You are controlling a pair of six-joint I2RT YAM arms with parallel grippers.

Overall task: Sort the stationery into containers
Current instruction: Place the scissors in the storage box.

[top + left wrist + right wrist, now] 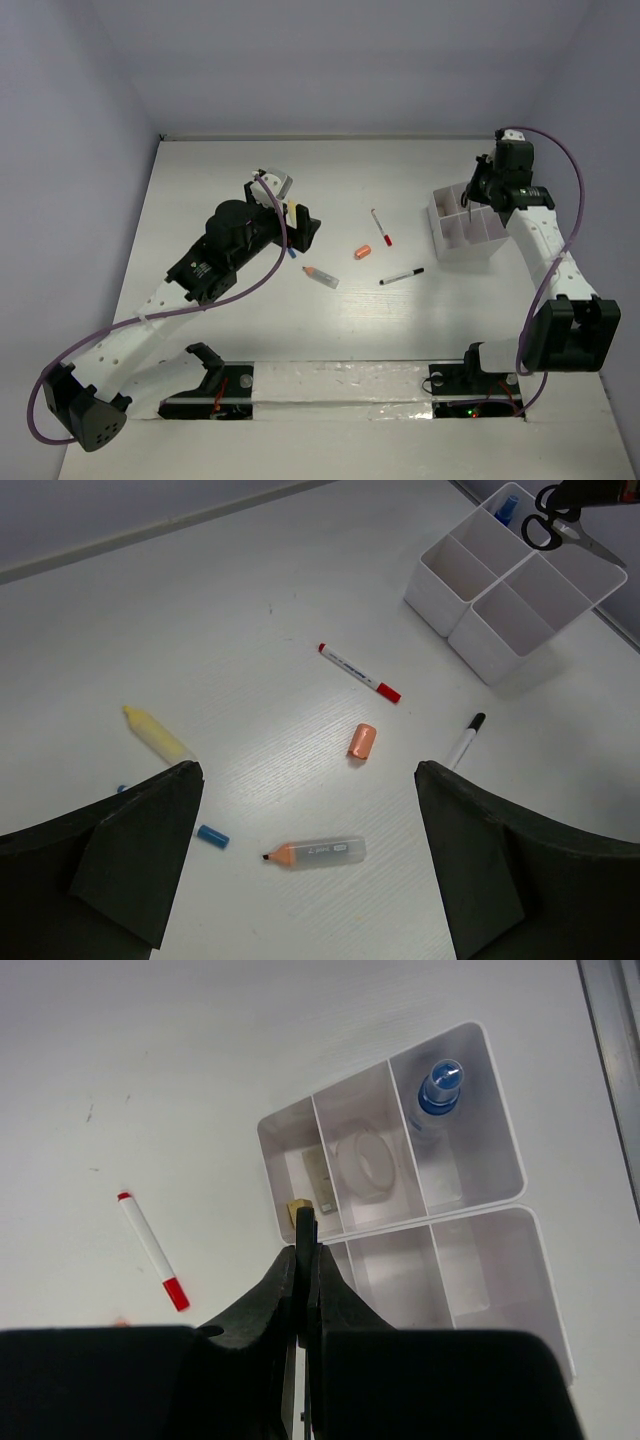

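Scissors [558, 516] are pinched in the tightly closed right gripper [306, 1245], with the box [490, 1270] directly beneath it, probably for dropping into a compartment, while the wide-open, empty left gripper [308, 772] hovers over pens [360, 673] below it.

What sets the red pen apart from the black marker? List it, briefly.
Cap: the red pen has a red one, the black marker a black one.
Pose, top view: the red pen runs nearly front to back, the black marker nearly left to right.
Place: the black marker lies closer to the table's near edge than the red pen.
Shared: white barrels, flat on it, outside the organizer.
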